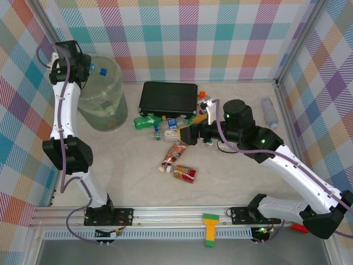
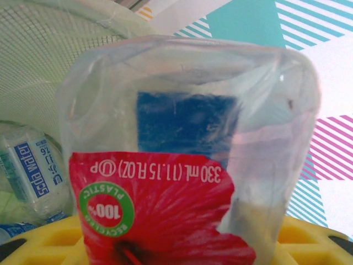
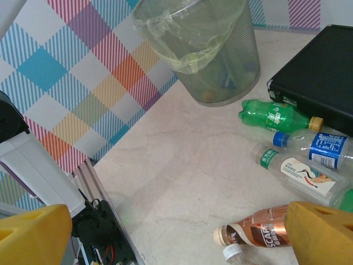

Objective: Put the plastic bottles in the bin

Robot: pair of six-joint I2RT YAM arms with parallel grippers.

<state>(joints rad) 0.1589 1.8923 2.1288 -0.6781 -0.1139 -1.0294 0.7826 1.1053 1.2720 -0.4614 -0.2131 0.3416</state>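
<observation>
We read left gripper [image 1: 83, 69] clamped on red-label bottle [image 2: 165, 210] at bin [image 1: 105, 116] rim.
right gripper [image 3: 177, 212] spread wide over loose bottles [image 3: 273, 116] beside black case [image 1: 168, 98] — bare tabletop [image 1: 132, 176] between them and bin.

A: Where is the bin?
B: The bin [image 1: 105, 113] stands far left on the table [image 1: 132, 182], the case [image 1: 168, 98] to its right by the back wall.
A: And the bottles?
B: A cluster of bottles [image 1: 146, 122] lies just before the case, two more bottles [image 1: 175, 154] nearer the arms, a lone bottle [image 1: 269, 112] far right. Above the bin the left gripper [image 1: 88, 69] clamps a held bottle [image 2: 187, 110]; another bottle [image 2: 33, 171] lies inside.
</observation>
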